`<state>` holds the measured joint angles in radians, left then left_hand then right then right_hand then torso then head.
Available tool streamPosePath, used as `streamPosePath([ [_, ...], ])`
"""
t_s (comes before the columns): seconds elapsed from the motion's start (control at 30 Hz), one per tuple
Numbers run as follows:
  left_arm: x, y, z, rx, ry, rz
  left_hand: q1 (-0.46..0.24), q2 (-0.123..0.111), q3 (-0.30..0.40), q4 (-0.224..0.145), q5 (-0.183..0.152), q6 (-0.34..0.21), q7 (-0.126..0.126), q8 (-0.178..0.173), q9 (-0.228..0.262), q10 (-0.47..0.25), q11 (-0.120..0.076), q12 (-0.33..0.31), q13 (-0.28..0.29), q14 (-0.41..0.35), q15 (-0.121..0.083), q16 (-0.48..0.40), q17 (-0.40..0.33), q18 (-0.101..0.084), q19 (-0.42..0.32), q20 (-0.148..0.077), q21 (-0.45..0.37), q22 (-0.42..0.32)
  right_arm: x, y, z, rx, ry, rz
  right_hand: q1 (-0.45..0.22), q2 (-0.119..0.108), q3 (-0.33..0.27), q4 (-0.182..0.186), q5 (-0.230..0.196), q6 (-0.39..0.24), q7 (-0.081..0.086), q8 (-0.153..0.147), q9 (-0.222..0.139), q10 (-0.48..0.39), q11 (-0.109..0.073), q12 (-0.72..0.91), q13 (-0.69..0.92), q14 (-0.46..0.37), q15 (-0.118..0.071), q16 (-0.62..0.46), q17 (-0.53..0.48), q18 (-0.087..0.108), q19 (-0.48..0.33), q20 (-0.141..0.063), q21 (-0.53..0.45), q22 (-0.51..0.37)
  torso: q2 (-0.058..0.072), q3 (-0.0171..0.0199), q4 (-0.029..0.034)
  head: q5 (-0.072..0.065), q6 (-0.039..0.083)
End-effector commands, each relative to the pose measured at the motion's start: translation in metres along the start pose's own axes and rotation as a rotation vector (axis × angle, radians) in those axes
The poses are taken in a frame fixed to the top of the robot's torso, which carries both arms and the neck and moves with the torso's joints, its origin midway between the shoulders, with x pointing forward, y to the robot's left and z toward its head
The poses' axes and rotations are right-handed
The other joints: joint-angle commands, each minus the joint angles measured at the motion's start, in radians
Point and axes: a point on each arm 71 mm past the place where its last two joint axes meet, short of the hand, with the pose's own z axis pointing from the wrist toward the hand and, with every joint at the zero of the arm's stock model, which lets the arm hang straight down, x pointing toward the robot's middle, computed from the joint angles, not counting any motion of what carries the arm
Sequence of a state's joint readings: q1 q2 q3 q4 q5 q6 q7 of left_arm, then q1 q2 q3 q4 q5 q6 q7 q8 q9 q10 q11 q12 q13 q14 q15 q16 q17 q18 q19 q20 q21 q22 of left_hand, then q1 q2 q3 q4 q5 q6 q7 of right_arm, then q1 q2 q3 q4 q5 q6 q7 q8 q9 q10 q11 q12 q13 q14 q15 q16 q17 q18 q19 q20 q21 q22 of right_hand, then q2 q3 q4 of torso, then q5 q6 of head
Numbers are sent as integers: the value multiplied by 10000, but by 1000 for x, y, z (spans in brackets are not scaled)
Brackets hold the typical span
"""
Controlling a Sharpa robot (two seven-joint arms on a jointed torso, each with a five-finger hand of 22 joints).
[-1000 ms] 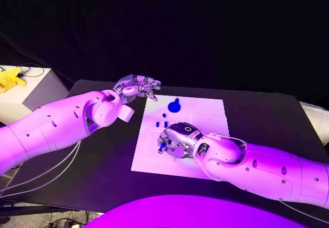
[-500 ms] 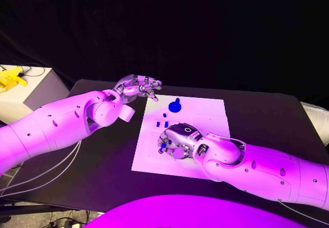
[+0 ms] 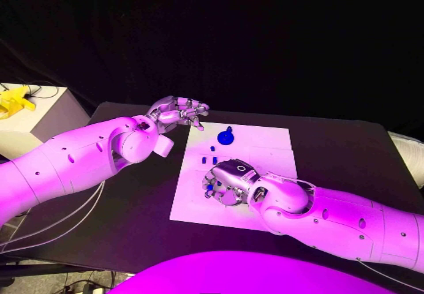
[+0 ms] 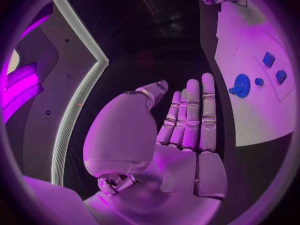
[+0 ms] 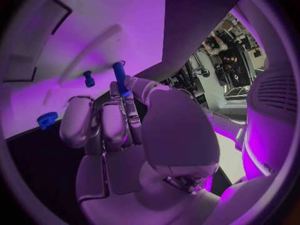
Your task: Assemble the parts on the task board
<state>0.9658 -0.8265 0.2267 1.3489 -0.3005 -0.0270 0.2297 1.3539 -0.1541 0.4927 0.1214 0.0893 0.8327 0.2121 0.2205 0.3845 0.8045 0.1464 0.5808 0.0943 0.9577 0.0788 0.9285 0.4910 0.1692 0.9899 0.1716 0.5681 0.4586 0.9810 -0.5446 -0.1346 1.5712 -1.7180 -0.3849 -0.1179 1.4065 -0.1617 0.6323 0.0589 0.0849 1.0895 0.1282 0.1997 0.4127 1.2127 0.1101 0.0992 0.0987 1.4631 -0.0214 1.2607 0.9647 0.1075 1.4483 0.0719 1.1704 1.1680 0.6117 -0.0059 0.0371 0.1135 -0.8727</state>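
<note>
The white task board (image 3: 261, 153) lies mid-table. My right hand (image 3: 228, 182) hovers low over its middle, pinching a slim blue peg (image 5: 119, 78) between thumb and fingers, the peg's tip close to the board (image 5: 94, 30). A short blue peg (image 5: 89, 78) stands in the board beside it, and a blue toothed wheel (image 5: 47, 120) lies near the board's edge. A round blue knobbed part (image 3: 225, 138) sits on the far part, with small blue pieces (image 3: 208, 160) nearer. My left hand (image 3: 179, 112) is raised beyond the board's far left corner, fingers (image 4: 194, 112) straight, holding nothing.
A white box (image 3: 40, 125) with a yellow object (image 3: 12, 101) on it stands off the black table's (image 3: 344, 153) left side. Cables (image 3: 53, 223) hang by the table's left edge. Bare tabletop lies right of the board.
My right forearm has edged slightly to the left with the peg still pinched. The left hand has not moved.
</note>
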Motion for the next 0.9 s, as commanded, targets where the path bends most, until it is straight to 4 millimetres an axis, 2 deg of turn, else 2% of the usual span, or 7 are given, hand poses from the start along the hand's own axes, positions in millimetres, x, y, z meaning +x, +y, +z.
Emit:
streamPosePath([
  [0.03, 2, -1, 0, 57, 179, -91, 11, 128, -81, 29, 6, -30, 14, -19, -13, 40, 64, -39, -21, 5, 26, -66, 24, 135, 75, -2, -72, -42, 8, -2, -2, 96, 314, -118, 29, 100, 315, -324, 37, 40, 45, 22, 12, 594, -508, 12, 17, 6, -52, -14, -7, -179, -11, -23, -66, -9, 0, -3, -6, 7, 1],
  [0.9, 1, 0, 0, -50, 254, -104, 7, 126, -93, 40, 4, -32, 15, -19, -14, 40, 65, -41, -24, 3, 27, -69, 27, 134, 81, -1, -84, -52, 4, 2, -7, 31, -347, -290, -1, 102, 352, -373, 45, 32, 42, 40, 39, 606, -508, -8, 23, 11, -52, 2, 18, -183, -9, -22, -46, 17, 6, 6, -5, 37, 1],
])
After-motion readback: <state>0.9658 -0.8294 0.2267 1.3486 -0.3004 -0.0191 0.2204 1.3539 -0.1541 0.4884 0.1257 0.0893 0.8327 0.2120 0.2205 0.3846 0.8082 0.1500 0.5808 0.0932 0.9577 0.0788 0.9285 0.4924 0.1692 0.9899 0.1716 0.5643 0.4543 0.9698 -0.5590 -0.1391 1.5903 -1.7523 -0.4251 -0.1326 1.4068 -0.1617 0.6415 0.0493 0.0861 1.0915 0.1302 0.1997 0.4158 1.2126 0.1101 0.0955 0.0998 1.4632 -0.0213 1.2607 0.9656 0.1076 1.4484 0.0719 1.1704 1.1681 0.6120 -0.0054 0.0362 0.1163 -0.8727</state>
